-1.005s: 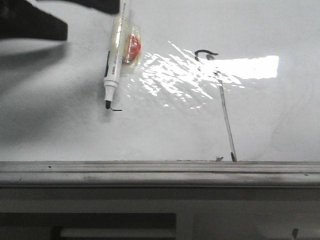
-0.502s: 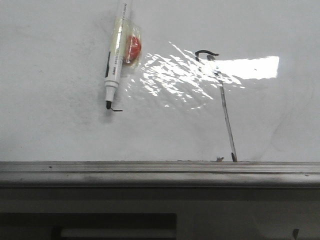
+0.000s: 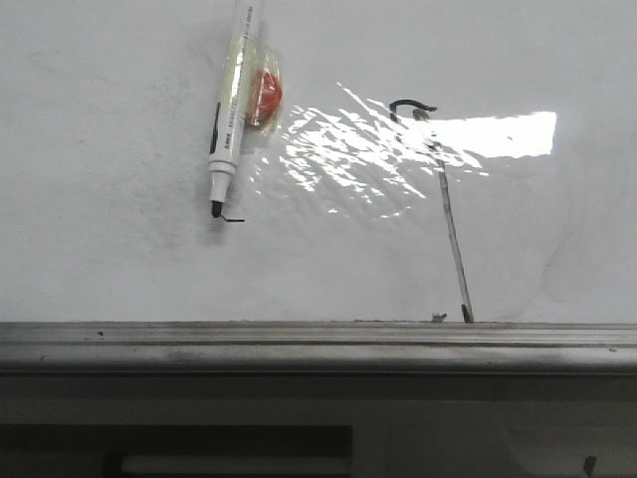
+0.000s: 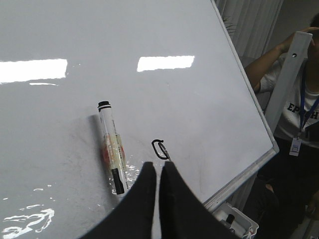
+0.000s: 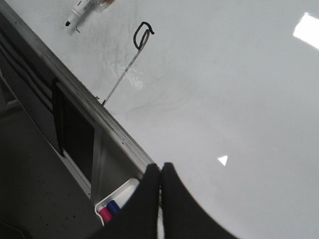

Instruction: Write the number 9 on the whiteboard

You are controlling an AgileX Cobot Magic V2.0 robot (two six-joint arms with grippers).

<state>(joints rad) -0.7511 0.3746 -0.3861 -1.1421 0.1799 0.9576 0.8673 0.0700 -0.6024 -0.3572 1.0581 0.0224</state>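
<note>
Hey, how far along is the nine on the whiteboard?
The number 9 is drawn on the whiteboard: hooked loop, long slanted tail. The marker rests on the board, uncapped. Left gripper and right gripper are shut, holding nothing. Little seems left.

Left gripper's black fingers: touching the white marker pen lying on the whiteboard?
Apart. The left wrist view shows bare whiteboard between the left gripper and the marker.
</note>
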